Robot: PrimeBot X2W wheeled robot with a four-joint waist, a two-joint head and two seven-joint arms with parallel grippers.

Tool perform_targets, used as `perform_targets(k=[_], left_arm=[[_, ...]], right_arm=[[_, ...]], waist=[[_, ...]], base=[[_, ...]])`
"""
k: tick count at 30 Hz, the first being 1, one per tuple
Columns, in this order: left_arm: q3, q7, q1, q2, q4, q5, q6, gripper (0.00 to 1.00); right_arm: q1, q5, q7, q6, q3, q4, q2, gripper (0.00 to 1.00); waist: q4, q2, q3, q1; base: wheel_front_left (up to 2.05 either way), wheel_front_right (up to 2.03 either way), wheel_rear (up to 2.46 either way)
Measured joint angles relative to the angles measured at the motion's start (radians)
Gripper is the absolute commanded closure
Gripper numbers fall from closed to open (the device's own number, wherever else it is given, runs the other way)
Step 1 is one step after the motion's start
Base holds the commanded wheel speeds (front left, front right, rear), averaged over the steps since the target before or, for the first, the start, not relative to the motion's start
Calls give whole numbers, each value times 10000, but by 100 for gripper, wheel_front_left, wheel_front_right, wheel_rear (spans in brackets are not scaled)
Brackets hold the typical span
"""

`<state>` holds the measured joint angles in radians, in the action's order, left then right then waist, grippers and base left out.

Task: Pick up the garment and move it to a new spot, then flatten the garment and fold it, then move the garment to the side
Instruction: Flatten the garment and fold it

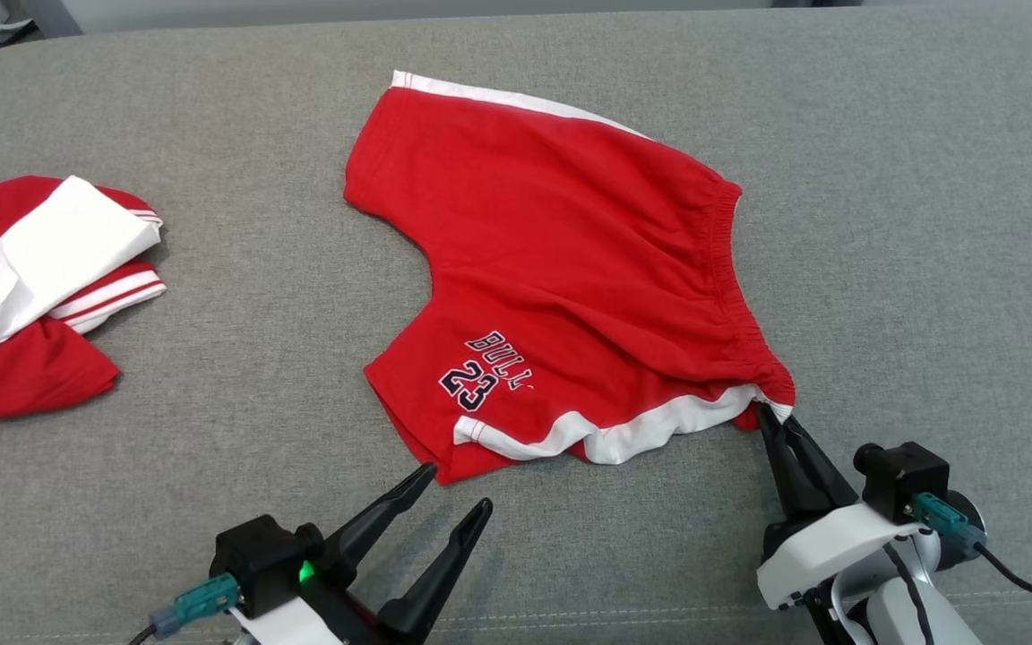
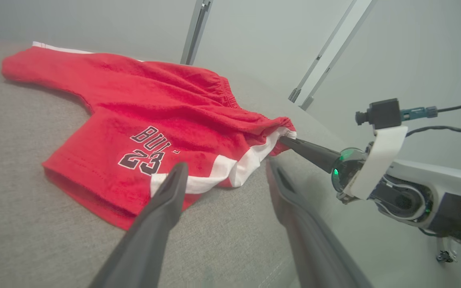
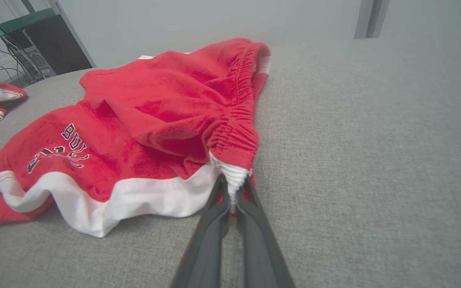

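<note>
Red knit shorts with white trim are lying spread near the middle of the grey cloth-covered tabletop, with the waistband toward our right. We are judging them light, soft and limp. They are likely to sag and bunch wherever nothing is supporting them, so two corner holds should serve better than one. Our right gripper is sitting low, its fingers slanting close to the surface and closed onto the near end of the gathered waistband, where the white side trim is meeting it. Our left gripper is hovering just short of the near leg's hem corner, fingers spread wide and holding nothing. We are taking that hem corner as the natural second hold. Another red-and-white pile is lying well apart on the left.
</note>
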<state>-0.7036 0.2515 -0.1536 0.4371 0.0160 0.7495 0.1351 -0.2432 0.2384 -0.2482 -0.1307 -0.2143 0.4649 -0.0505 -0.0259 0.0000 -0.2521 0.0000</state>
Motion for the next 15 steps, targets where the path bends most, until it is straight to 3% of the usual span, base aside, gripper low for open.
perform_targets(k=[5,15], left_arm=[[-364,0,-554,209,-802,113,0,0],[-688,0,-1386,33,-2397,508,0,1]], right_arm=[[24,-25,0,0,-234,-73,2,100],[-145,-73,0,0,-802,-249,0,100]], waist=[[-192,0,-218,0],[-742,0,-653,0]], base=[[0,0,0],[0,0,0]])
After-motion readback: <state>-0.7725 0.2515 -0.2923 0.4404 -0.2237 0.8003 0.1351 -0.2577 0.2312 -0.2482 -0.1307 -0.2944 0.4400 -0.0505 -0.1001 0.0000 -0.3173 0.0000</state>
